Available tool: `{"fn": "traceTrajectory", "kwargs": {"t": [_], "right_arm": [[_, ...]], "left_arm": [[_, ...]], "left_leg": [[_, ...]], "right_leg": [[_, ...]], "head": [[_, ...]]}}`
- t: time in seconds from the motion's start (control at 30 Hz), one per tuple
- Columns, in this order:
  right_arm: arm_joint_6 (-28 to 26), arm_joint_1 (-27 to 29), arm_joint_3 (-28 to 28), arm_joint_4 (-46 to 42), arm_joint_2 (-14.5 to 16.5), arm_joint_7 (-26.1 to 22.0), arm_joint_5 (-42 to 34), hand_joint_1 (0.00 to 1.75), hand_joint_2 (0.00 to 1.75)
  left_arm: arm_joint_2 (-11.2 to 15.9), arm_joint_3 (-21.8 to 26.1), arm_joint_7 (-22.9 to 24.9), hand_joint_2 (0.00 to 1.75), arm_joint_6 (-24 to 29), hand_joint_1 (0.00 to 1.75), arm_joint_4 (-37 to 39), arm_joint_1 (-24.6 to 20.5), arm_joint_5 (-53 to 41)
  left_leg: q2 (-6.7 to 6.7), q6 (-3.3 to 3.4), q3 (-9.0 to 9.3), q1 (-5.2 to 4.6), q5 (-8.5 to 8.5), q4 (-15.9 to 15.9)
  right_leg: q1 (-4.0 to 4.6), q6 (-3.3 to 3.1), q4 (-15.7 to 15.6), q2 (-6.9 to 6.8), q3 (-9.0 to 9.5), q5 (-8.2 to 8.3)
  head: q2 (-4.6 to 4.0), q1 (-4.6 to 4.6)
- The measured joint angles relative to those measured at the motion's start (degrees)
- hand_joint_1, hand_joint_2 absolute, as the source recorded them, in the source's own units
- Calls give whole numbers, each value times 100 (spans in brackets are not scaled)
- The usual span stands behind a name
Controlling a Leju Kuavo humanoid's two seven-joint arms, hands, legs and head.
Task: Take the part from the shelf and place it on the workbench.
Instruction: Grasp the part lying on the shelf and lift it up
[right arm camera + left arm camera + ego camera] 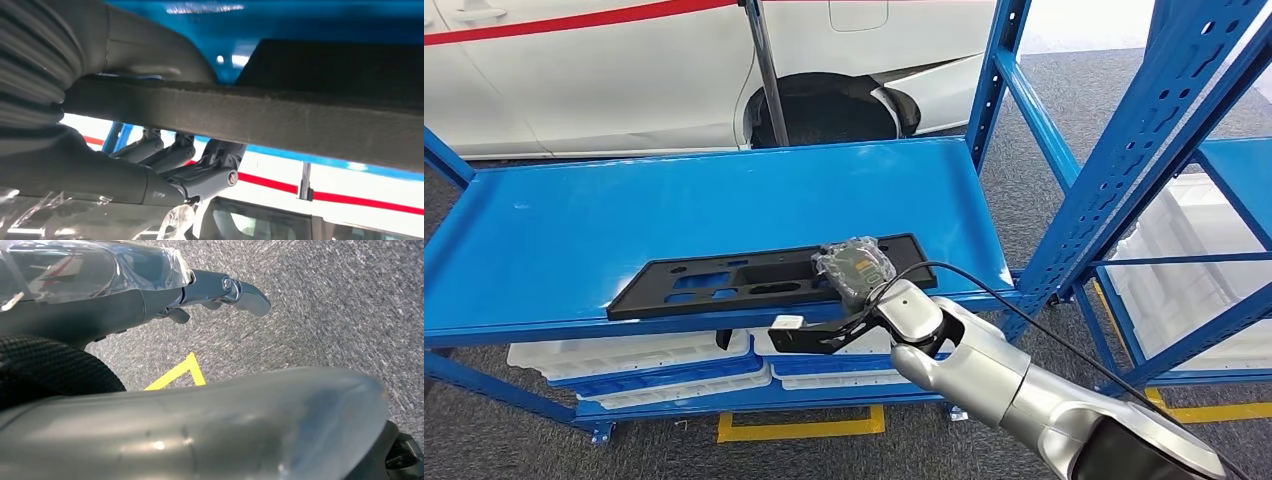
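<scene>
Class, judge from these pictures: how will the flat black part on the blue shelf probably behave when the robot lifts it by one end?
The black part looks thin, long and full of cut-outs, so it is probably light. Held near one end by the right hand, its far end may sag or swing. Being flat, it should slide rather than roll.

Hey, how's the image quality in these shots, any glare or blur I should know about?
Head view: sharp, with soft glare on the blue shelf. Left wrist view: near robot body blurred, carpet in focus. Right wrist view: the black part is close and soft, the background overexposed.
</scene>
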Motion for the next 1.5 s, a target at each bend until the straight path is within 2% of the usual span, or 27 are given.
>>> {"fn": "traceTrajectory", "kwargs": {"t": [0.37,0.5,0.9,1.03,1.5], "right_arm": [[-45,-13,34,-21,-31,69,10,175,175],[-95,3,34,-47,-55,111,53,175,175],[-174,100,34,-173,-178,199,173,175,175],[-179,139,34,-216,-219,222,203,175,175],[-454,233,25,-274,-255,157,412,175,175]], "left_arm": [[-2,-2,-49,0,23,0,0,0,-86],[-4,-14,-189,175,144,0,0,1,-212],[-4,-20,-482,175,356,0,0,-37,-304],[-4,-20,-432,175,523,0,0,-51,-372],[-4,-20,-383,175,475,0,0,-116,-393]], "left_leg": [[0,0,2,0,0,0],[-1,0,2,0,0,1],[0,0,4,-1,0,1],[0,0,5,-2,0,1],[0,0,6,-2,0,0]], "right_leg": [[0,0,0,0,2,0],[0,0,0,-1,2,0],[0,0,0,-1,5,0],[0,0,0,-1,7,0],[-1,0,0,-2,8,0]], "head": [[0,0],[0,0],[0,0],[0,0],[0,0]]}}
